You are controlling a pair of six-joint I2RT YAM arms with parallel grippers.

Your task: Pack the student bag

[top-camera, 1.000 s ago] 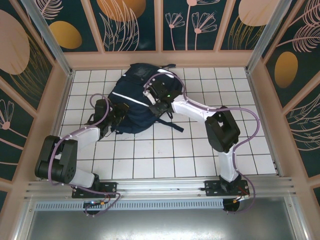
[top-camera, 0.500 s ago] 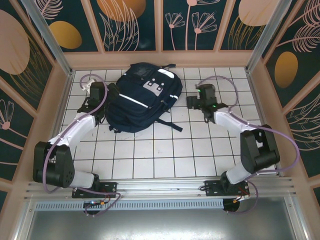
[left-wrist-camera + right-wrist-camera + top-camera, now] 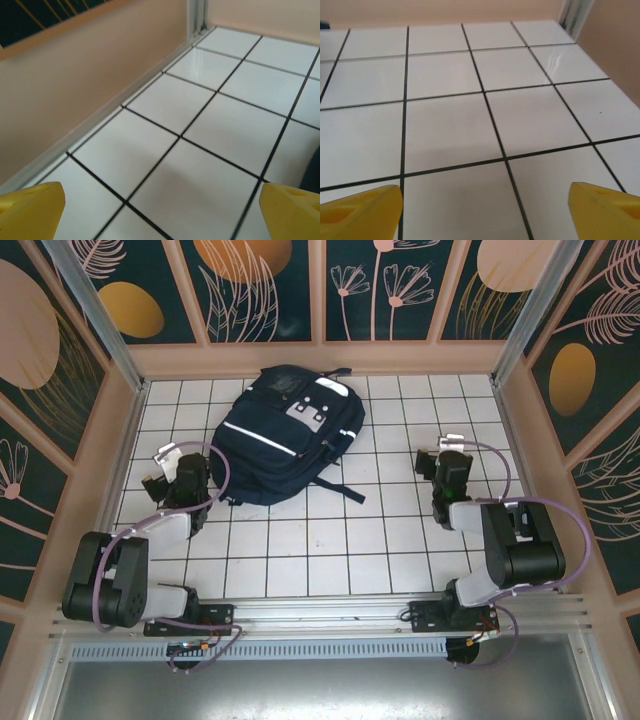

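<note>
The student bag [image 3: 285, 435] lies flat, front pocket up, at the far middle of the tiled worktop [image 3: 330, 540], between my two arms. My left claw [image 3: 163, 462] sits near its left edge and my right claw [image 3: 440, 452] is well apart to the right. Both are spread wide over bare tile, holding nothing. I judge the bag soft and floppy, likelier to sag and fold than slip, so I'd pinch the dark strap [image 3: 340, 485] trailing toward me.
</note>
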